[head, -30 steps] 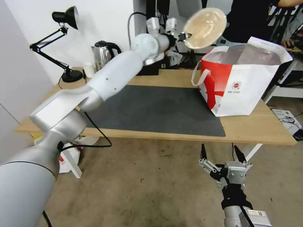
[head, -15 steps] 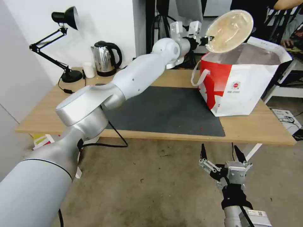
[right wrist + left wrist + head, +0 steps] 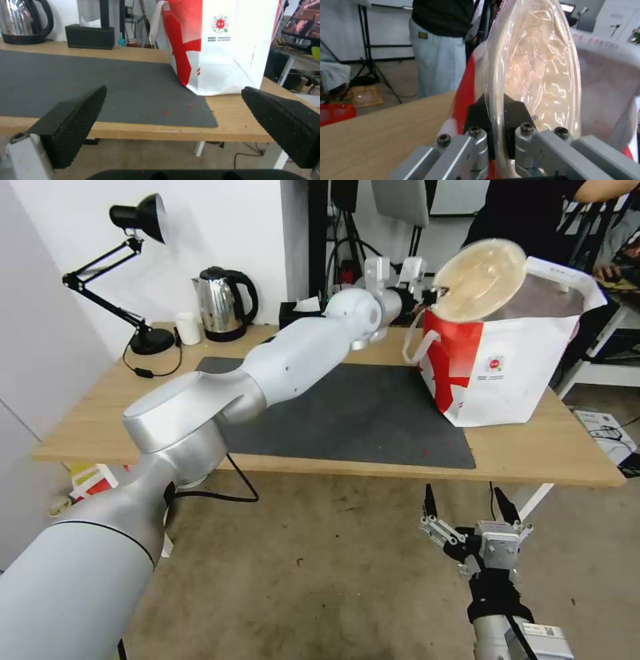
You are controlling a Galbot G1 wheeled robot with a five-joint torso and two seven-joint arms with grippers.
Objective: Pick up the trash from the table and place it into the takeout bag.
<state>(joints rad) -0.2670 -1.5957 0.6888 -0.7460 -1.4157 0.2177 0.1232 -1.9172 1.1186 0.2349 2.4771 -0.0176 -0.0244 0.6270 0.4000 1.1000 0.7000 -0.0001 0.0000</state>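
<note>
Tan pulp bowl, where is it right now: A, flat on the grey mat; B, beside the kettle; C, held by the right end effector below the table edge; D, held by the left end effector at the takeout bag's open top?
D: the left end effector grips the tan pulp bowl by its rim, tilted at the takeout bag's mouth.

The rim of the bowl [image 3: 533,62] was pinched edge-on between the black pads [image 3: 516,112] of the left tool [image 3: 498,130]. The bowl was held tilted at the open mouth of the bag [image 3: 606,75], above the counter [image 3: 380,135].
</note>
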